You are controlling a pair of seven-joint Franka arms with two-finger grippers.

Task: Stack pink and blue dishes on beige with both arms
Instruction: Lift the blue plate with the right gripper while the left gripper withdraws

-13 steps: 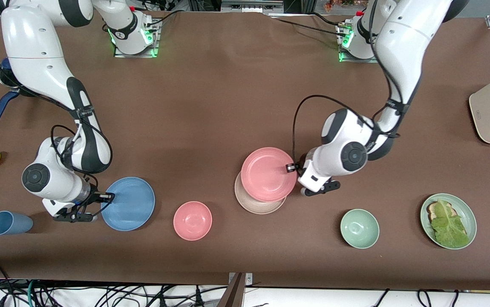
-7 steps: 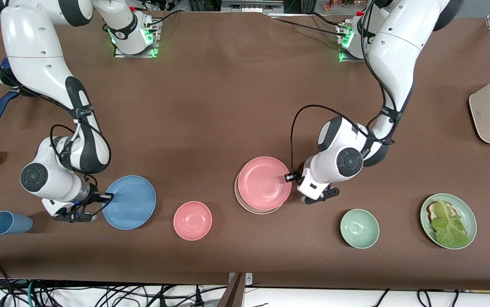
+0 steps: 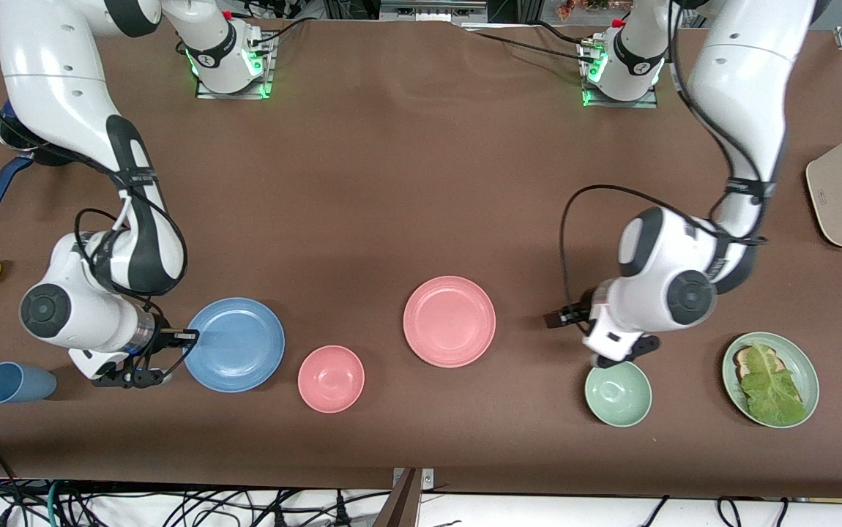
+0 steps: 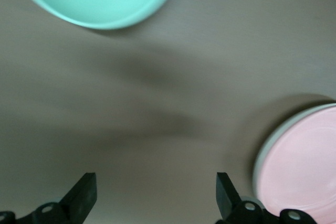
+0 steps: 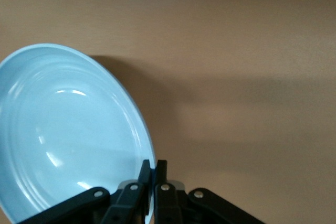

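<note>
Right end effector (image 3: pixel 188 337) pinches the blue plate's (image 3: pixel 235 344) rim, lifting it tilted near the desk's (image 3: pixel 392 183) right-arm end. Pink plate (image 3: pixel 449 320) already covers the beige plate (image 4: pixel 255 167), mid-desk; blue remains to be stacked. Left end effector (image 3: pixel 556 319), spread wide and empty, hovers beside the green bowl (image 3: pixel 618 393).

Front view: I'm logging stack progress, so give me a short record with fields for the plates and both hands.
pink plate: on the beige plate, covering it; only a pale rim shows in the left wrist view
blue plate: not stacked, tilted, rim gripped, toward the right arm's end
right hand: shut on the blue plate's rim
left hand: open, empty, over bare table beside the pink plate, above the green bowl
</note>
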